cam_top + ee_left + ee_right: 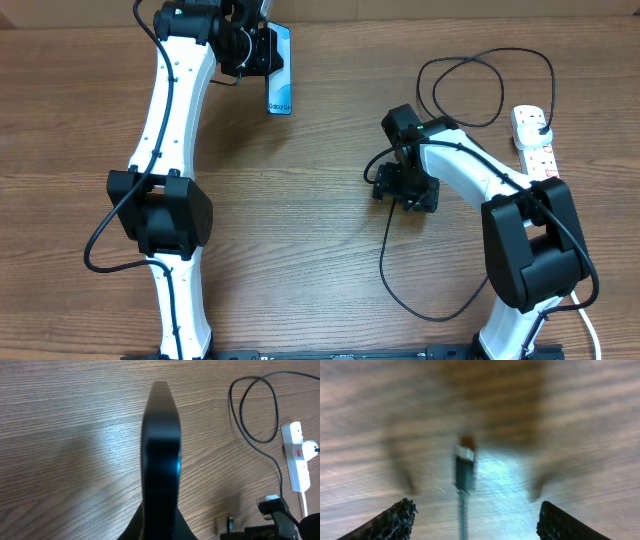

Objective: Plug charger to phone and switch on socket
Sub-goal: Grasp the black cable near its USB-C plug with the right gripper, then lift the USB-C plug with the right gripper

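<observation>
— Which arm gets the plug end, do you reckon?

— The right one. Its right claw [475, 506] hangs low over the table [320, 230] with the fingers spread wide, gripping nothing. The connector tip [464, 467] lies on the wood in the gap between them, touching neither.

— Which way does it lie?

— In line with the claw's reach. The metal end points away from the wrist, and the charger cable [385, 270] trails back under it. A straight drop and a pinch should catch it.

— And the phone?

— The phone [282, 90] is well apart, up at the far left. The left claw [255, 50] is pressed shut on its far end, and the phone's blue face shows beside that arm. Its long axis runs away from the robot, free end nearer. I'd guess the port is there, though I can't see it.

— So the tip goes left and away?

— Yes, and it probably needs turning to meet that end.

— The socket?

— The white power strip [535, 140] sits just beside the right arm, with a white plug [537, 120] already in.
</observation>
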Motion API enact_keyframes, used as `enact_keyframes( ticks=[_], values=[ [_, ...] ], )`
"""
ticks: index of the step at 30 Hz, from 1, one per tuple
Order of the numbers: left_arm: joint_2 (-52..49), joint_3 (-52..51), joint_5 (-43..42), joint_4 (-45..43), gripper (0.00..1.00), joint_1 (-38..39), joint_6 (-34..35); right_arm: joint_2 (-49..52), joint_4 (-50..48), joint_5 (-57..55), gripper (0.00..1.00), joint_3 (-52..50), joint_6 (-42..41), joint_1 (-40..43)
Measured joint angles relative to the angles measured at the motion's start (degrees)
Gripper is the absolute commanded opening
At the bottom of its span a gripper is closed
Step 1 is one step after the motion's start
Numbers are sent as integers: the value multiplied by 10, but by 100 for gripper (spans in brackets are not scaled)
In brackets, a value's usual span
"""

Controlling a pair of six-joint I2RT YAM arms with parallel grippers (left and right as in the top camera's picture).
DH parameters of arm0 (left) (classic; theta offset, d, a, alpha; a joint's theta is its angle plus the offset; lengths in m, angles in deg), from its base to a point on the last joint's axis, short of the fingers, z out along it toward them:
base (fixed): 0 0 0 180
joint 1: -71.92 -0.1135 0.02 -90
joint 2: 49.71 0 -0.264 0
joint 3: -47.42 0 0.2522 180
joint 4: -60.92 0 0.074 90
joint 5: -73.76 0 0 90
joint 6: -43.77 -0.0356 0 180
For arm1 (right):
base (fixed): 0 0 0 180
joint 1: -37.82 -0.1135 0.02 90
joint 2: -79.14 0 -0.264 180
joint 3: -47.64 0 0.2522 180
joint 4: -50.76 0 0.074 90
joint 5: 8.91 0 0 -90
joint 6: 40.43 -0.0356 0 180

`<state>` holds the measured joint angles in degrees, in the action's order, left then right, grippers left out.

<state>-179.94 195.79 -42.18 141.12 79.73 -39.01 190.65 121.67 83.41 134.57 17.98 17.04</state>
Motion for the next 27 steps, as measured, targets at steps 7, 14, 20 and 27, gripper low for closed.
enact_keyframes(
  ticks=[7,14,20,27],
  values=[
    [0,0,0,0,4,0,0,4,-24,-53,61,0,-59,-33],
    [0,0,0,2,4,1,0,13,-42,-72,54,-1,-83,-36],
    [0,0,0,7,4,1,0,16,-46,-62,41,1,-89,-36],
    [0,0,0,9,4,1,0,20,-22,-56,40,8,-89,-36]
  ],
)
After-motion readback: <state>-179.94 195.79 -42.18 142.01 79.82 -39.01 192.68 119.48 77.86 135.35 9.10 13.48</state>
